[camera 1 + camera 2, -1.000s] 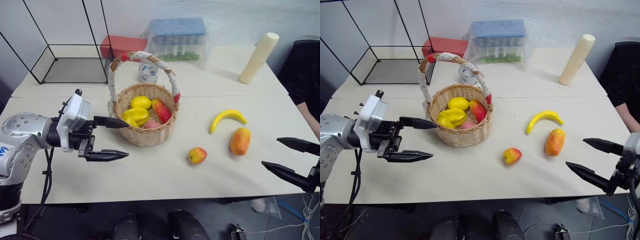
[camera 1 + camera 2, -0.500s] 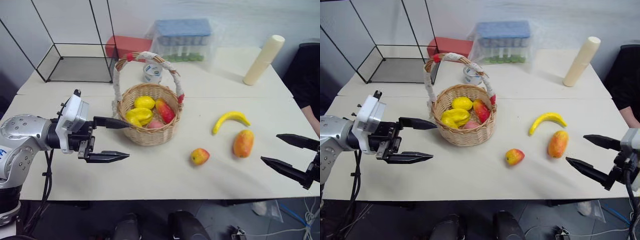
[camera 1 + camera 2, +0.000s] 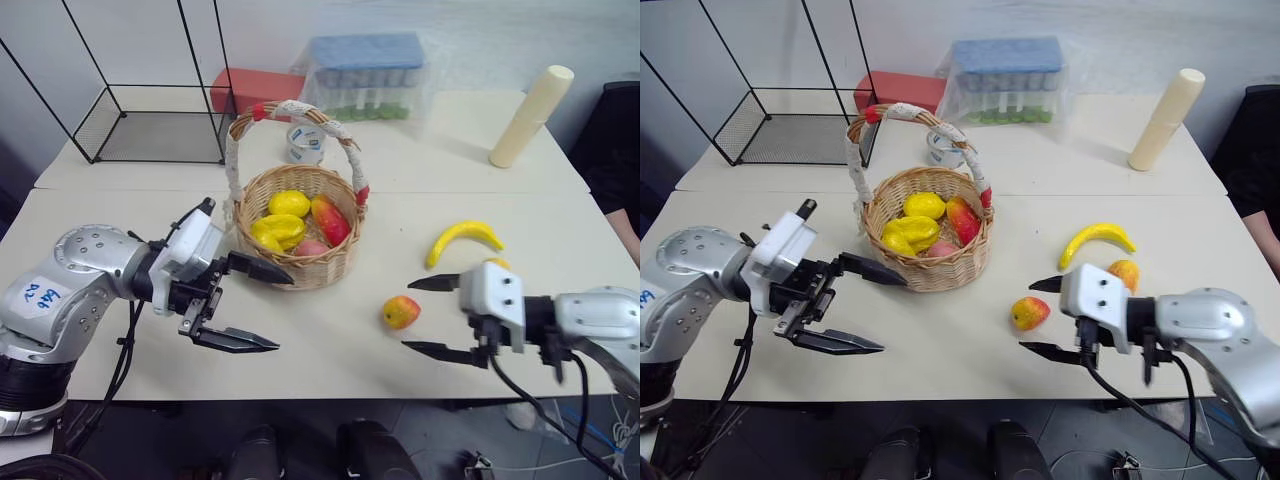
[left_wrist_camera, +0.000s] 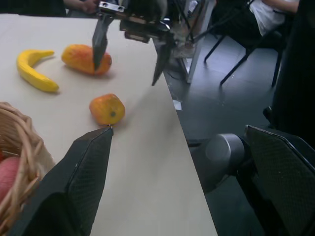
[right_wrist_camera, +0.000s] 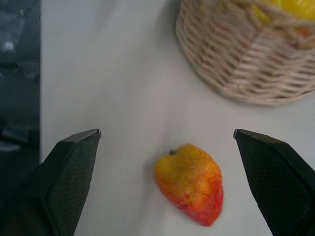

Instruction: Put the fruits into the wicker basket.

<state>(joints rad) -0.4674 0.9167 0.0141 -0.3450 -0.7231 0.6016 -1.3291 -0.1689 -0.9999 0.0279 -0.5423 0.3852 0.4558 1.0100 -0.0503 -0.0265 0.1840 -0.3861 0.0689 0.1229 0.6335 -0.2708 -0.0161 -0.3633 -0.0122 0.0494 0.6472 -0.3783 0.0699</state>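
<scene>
From the head camera, the round tan wicker basket (image 3: 300,235) with its cord-wrapped arched handle stands mid-table and holds several yellow and red fruits (image 3: 285,228). Three pieces lie loose on the cream table (image 3: 320,330): a small red-yellow apple (image 3: 400,312) nearest the front, a curved yellow banana (image 3: 462,239) behind it, and an orange-red oval mango (image 3: 1124,273), partly hidden by the right arm. The right gripper (image 3: 433,316) hovers just beside the apple with its black fingers spread wide and empty. The left gripper (image 3: 243,305) hangs in front of the basket, fingers also wide, holding nothing.

The left wrist view shows the apple (image 4: 107,108) on bare tabletop, with the mango (image 4: 85,58) and banana (image 4: 32,71) beyond it and the right gripper's open fingers (image 4: 100,42) above.

The right wrist view shows the apple (image 5: 189,182) lying between the two finger pads (image 5: 74,167), with the basket wall (image 5: 246,69) near but apart.

The apple looks to be the piece in hand; I would centre it between the pads, come down squarely, and close gently so it does not roll. The basket handle must be cleared on the carry. Behind stand a black wire-frame cage (image 3: 130,110), a red box (image 3: 255,90), a clear lidded container (image 3: 365,80), a tape roll (image 3: 305,145) and a cream cylinder roll (image 3: 530,115), all well clear of the path.
</scene>
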